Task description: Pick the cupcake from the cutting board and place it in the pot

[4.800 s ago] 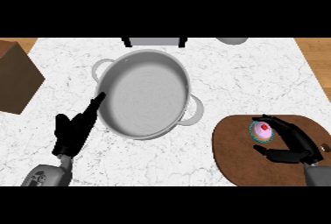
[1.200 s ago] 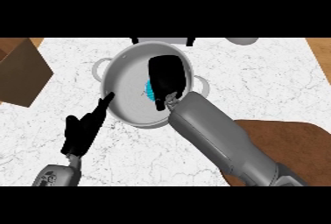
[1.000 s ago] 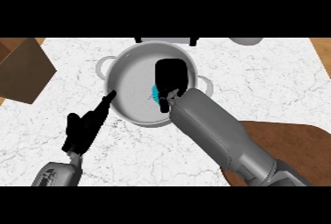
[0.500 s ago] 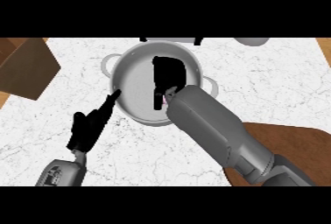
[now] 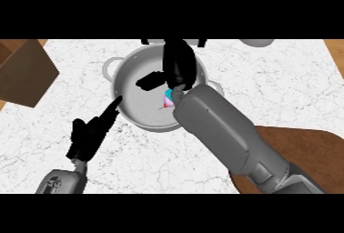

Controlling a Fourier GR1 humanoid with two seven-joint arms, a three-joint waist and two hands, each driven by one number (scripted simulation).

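Note:
The pink and teal cupcake lies inside the grey metal pot, partly hidden under my right wrist. My right hand is over the pot's far half, open, its fingers straight and pointing away and its thumb spread to the left; it no longer holds the cupcake. My left hand rests on the counter at the pot's left, open, with its straight fingers reaching the pot's rim. The brown cutting board lies at the lower right, largely covered by my right forearm.
A wooden box stands at the left edge. A grey round object and a dark object sit at the counter's far edge. The white marble counter stretches to the pot's right.
My right hand has uncurled over the pot and let go of the cupcake, which now shows on the pot's floor near the wrist. The left hand has kept its place.

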